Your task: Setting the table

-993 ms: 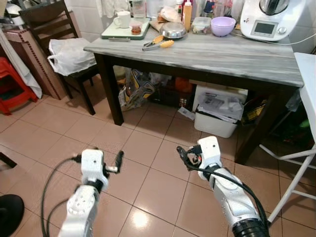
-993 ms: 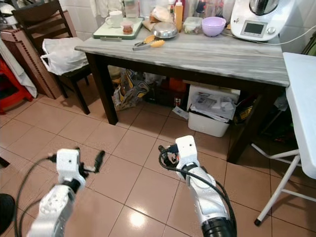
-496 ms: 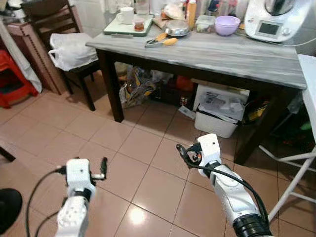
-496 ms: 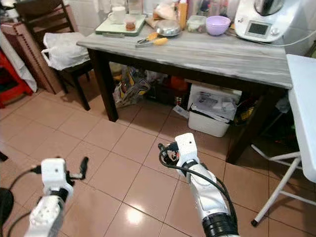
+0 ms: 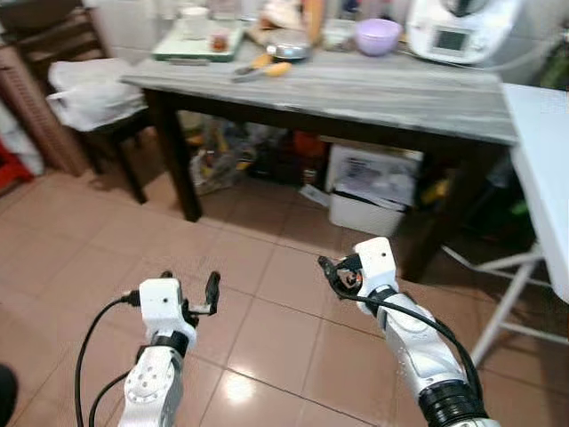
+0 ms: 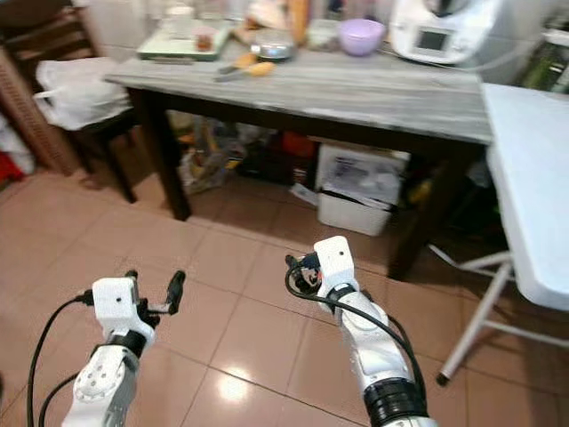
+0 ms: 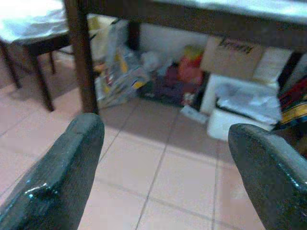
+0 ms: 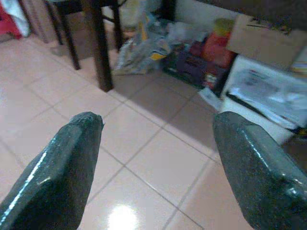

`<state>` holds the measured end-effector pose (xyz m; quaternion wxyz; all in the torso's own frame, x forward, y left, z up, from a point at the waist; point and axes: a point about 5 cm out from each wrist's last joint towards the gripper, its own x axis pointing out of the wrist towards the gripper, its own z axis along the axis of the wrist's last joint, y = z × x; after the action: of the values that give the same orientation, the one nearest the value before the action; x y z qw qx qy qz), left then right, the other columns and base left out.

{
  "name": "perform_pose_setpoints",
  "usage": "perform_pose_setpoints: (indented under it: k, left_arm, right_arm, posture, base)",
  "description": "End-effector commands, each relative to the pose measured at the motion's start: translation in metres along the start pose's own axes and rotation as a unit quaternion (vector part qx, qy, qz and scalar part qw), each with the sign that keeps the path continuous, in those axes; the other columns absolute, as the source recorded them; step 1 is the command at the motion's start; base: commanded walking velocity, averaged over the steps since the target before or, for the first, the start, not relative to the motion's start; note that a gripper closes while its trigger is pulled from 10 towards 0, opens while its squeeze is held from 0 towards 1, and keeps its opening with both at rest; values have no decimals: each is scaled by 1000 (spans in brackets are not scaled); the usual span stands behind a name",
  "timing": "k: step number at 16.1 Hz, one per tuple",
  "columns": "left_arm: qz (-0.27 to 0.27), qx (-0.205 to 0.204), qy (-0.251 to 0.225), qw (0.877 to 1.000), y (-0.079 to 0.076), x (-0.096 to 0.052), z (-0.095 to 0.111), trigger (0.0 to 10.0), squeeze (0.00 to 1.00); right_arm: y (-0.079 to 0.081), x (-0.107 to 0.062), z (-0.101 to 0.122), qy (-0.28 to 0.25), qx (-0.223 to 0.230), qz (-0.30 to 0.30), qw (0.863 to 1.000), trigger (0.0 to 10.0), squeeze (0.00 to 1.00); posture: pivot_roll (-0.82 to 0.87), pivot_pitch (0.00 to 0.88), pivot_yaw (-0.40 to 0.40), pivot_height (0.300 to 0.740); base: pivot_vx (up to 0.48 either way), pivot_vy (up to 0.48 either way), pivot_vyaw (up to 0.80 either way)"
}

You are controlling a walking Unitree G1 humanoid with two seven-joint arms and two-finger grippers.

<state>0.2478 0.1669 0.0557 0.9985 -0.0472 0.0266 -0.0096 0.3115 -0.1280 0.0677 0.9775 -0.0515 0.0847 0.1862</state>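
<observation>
Two grippers are held at about table height over the floor, likely because nothing is carried yet. The left gripper (image 5: 188, 286) is spread wide and empty, and the right gripper (image 8: 153, 158) too. Farther off, on the one table (image 5: 373, 89), one tray (image 5: 191, 46), one cup (image 5: 193, 18), one bowl (image 5: 377, 34) and one pan (image 5: 286, 46) are kept.

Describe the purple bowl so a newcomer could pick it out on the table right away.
Find the long grey wooden table on dark legs ahead of the robot, and look along its far edge by the wall. The purple bowl sits just left of the white kitchen machine. It is the only lilac item there, round and open-topped, unlike the metal bowl further left.
</observation>
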Motion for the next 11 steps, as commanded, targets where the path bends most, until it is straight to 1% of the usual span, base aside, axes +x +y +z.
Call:
perform_pose_setpoints:
  k: [1,2,3,4,5,6,9,11]
  left_arm:
    - [5,8,-18,1000,4,0,7,10000,0]
    - [5,26,-37,999,7,2,15,10000,0]
    - [6,24,-38,999,9,2,17,10000,0]
    - [8,31,-39,999,11,2,19,10000,0]
    - [-4,35,-42,998,10,2,21,10000,0]
    - [-13,29,-41,999,10,1,22,10000,0]
    - [-31,8,-47,998,-2,-1,26,10000,0]
    - [-33,3,-60,998,-7,-5,31,10000,0]
  right_arm:
    - [1,0,9,-21,-13,-1,1000,10000,0]
    - [-1,-1,20,-46,-30,-6,999,10000,0]
    - [-2,-3,25,-56,-35,-7,998,10000,0]
    - [-3,-4,27,-59,-35,-8,998,10000,0]
    - [-3,-5,28,-61,-37,-9,997,10000,0]
    - [-4,-7,28,-64,-42,-12,997,10000,0]
    - [-6,-13,25,-58,-41,-20,997,10000,0]
    - [-6,-16,26,-60,-41,-23,997,10000,0]
  posture:
    - [-49,54,10,740]
    - [-54,60,11,740]
    - [-56,62,13,740]
    - [-58,64,16,740]
    - [-58,64,16,740]
    - [-62,66,21,740]
    - [-68,69,28,740]
    - [-69,72,26,740]
  base:
    - [0,0,-725]
    - [0,0,-725]
    - [0,0,-719]
    - [0,0,-725]
    - [0,0,-725]
    - [0,0,-725]
    - [0,0,-725]
    - [0,0,-725]
